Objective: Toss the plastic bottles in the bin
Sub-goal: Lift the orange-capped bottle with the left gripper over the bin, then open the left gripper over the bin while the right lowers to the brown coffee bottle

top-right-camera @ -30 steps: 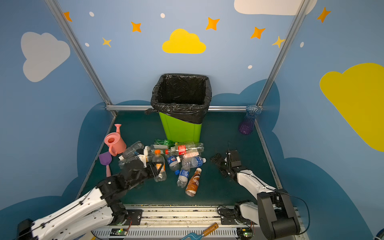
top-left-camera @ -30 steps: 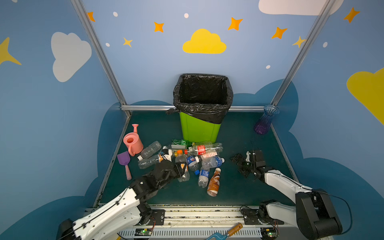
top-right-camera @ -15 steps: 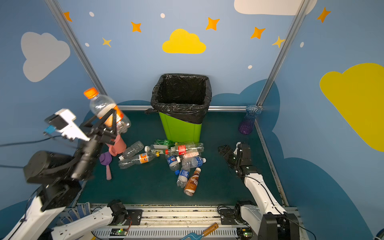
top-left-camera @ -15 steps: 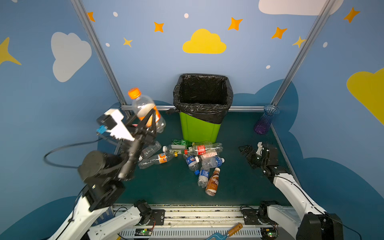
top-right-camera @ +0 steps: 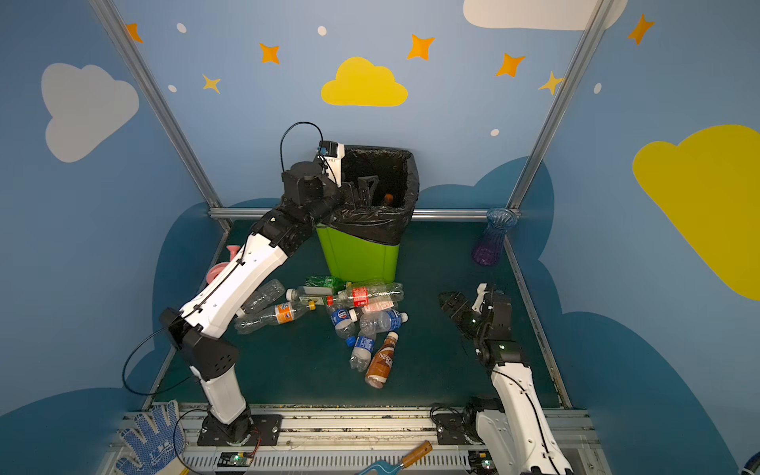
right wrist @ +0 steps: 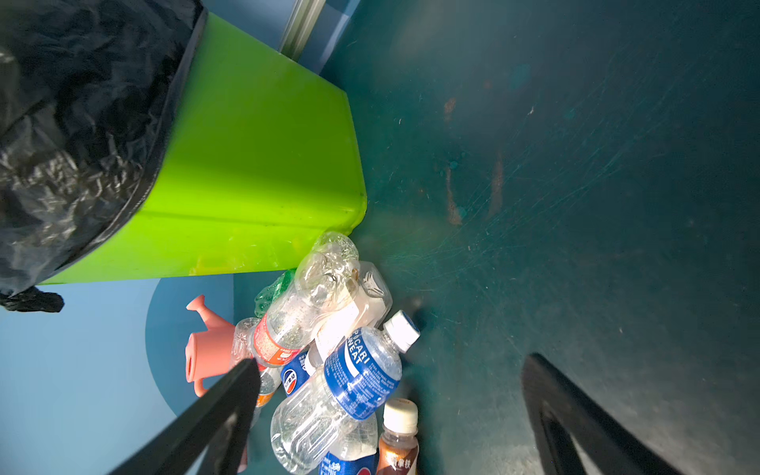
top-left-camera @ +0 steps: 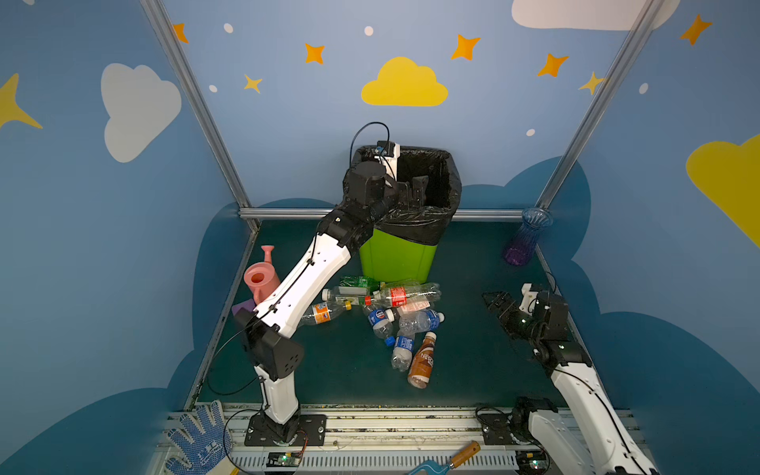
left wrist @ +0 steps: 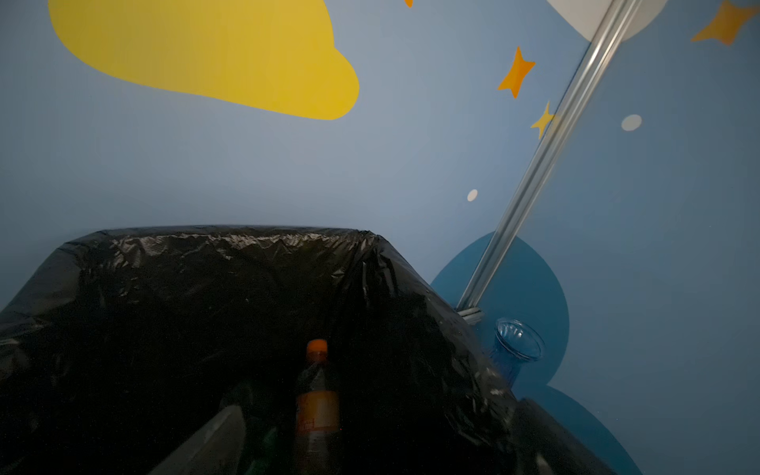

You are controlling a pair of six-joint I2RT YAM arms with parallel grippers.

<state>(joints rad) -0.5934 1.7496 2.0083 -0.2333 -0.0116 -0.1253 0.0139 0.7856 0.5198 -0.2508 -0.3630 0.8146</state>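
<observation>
Bottles, bin and two arms, listed as they stand.

- Bin (top-left-camera: 395,259) (top-right-camera: 357,259) (left wrist: 230,238) (right wrist: 255,156): lime green, with a black liner folded over the rim. It stands at the back of the floor (top-left-camera: 349,370), in the middle.
- Left claw (top-left-camera: 415,189) (top-right-camera: 362,187): over the bin's mouth, just inside the rim. Its fingers are apart and grip nothing. The left wrist view shows two fingers (left wrist: 214,432), clear of the bottle beyond them.
- Orange-capped bottle (left wrist: 316,407) (top-right-camera: 388,198): inside the bin against the liner, blurred, with an orange label. It is free of the claw. In a top view only its cap shows.
- Heap (top-left-camera: 390,306) (top-right-camera: 357,306) (right wrist: 329,329): the remaining bottles, lying on the floor just in front of the bin.
  - Green bottle (top-left-camera: 357,283) (top-right-camera: 325,283): nearest the bin.
  - Red-label bottle (top-left-camera: 401,295) (top-right-camera: 364,295) (right wrist: 279,333): lying across the top of the heap.
  - Blue-label bottle (top-left-camera: 419,320) (top-right-camera: 382,320) (right wrist: 353,378): clear, with a white cap.
  - Brown bottle (top-left-camera: 422,362) (top-right-camera: 380,364) (right wrist: 397,444): at the near end.
  - Orange-label bottle (top-left-camera: 325,313) (top-right-camera: 279,314): on the left, partly under the left arm.
- Right claw (top-left-camera: 495,302) (top-right-camera: 450,304): low over the floor, to the right of the heap and not touching it. Its fingers (right wrist: 230,395) are spread wide, with nothing held between them.
- Watering can (top-left-camera: 258,279) (top-right-camera: 218,271) (right wrist: 205,349): pink, left of the heap, partly behind the left arm.
- Vase (top-left-camera: 524,242) (top-right-camera: 491,238) (left wrist: 516,349): blue-purple, upright in the back right corner.
</observation>
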